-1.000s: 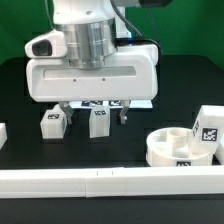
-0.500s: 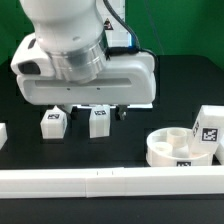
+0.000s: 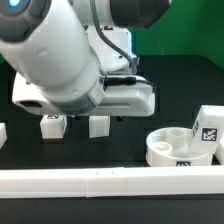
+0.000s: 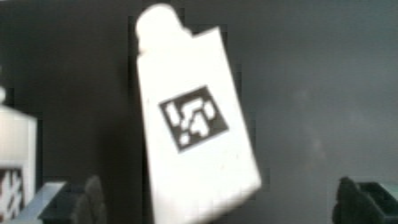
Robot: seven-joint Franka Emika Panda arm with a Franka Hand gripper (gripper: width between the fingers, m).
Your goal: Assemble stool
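Two small white stool legs lie side by side on the black table, one (image 3: 53, 125) toward the exterior view's left and one (image 3: 98, 126) just beside it. My gripper (image 3: 100, 113) hangs low over the second leg, its fingertips mostly hidden by the hand. In the wrist view that tagged leg (image 4: 196, 115) lies between my open gripper (image 4: 222, 202), closer to one dark finger (image 4: 80, 200) than the other, with no contact showing. The round seat (image 3: 172, 150) with sockets lies at the exterior view's right. A third tagged leg (image 3: 208, 130) stands in it, at its right side.
A long white rail (image 3: 100, 181) runs along the table's front edge. A small white piece (image 3: 3, 132) sits at the exterior view's far left. The edge of the neighbouring leg (image 4: 15, 128) shows in the wrist view. My tilted arm hides the table behind it.
The arm has tilted over and swung toward the exterior view's left, now filling the upper left. The hand stays low over the two legs. The jaws stay open.
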